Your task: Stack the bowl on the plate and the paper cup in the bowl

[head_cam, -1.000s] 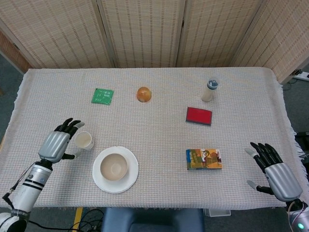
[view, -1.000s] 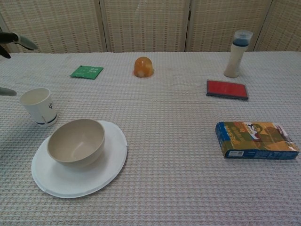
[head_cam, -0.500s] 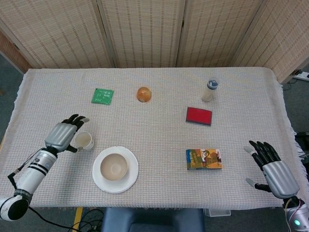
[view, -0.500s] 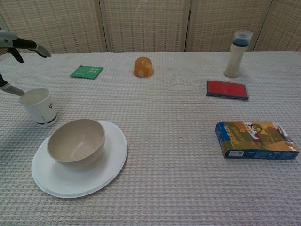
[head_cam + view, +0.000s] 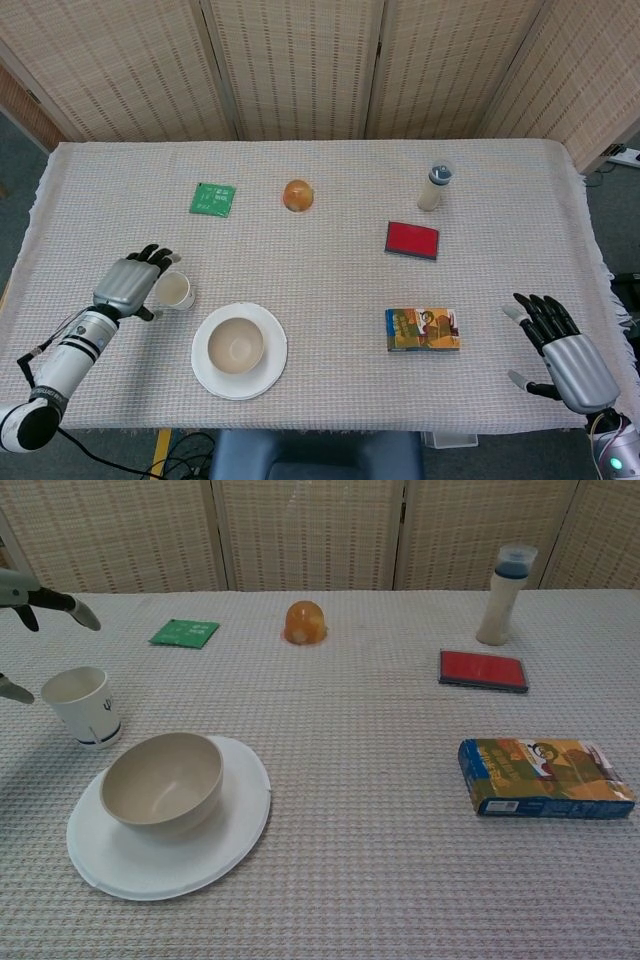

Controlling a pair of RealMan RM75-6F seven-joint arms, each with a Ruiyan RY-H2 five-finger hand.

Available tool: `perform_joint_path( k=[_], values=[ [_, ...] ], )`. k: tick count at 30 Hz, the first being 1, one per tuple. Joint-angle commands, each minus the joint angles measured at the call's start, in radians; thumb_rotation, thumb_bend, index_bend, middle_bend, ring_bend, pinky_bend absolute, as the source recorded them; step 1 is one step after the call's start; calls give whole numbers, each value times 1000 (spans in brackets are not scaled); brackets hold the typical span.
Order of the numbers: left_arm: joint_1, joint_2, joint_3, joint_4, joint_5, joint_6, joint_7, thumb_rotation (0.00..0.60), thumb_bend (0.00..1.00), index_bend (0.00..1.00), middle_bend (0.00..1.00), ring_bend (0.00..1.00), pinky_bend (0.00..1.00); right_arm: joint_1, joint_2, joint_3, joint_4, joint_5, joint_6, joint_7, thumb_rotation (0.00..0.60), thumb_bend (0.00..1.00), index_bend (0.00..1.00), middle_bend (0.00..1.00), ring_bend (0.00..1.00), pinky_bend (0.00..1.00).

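Observation:
A beige bowl [image 5: 236, 345] [image 5: 163, 780] sits on the white plate [image 5: 268, 375] [image 5: 235, 830] near the table's front left. An upright white paper cup [image 5: 175, 291] [image 5: 84, 706] stands just left of the plate. My left hand [image 5: 130, 283] [image 5: 28, 600] is beside the cup on its left, fingers spread around it with a small gap; it holds nothing. My right hand [image 5: 562, 350] hovers open at the front right edge, far from these objects and out of the chest view.
A colourful box [image 5: 422, 329] [image 5: 545, 777] lies right of the plate. Further back are a red flat case [image 5: 412, 240] [image 5: 483, 670], a bottle [image 5: 434, 187] [image 5: 503, 581], an orange round object [image 5: 298, 195] [image 5: 305, 622] and a green packet [image 5: 212, 199] [image 5: 184, 633].
My left hand has drawn in closer to the cup's left side and lowered slightly. The right hand drifted a little. Cup, bowl and plate have not moved.

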Motion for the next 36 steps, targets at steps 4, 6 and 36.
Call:
perform_joint_path(
  k=[4, 6, 36],
  values=[
    [-17, -35, 20, 56, 15, -18, -13, 600, 202, 180, 130, 0, 232, 1, 0, 0, -1, 3, -3, -2, 600, 157, 95, 33, 0, 0],
    [-24, -48, 25, 81, 18, -29, -20, 600, 202, 190, 130, 0, 232, 0, 1, 1, -1, 4, -1, -1, 600, 157, 95, 33, 0, 0],
    [-86, -114, 79, 207, 27, -84, -68, 600, 202, 294, 130, 0, 232, 1, -1, 6, -4, 17, -7, -9, 600, 157, 95, 33, 0, 0]
  ],
)
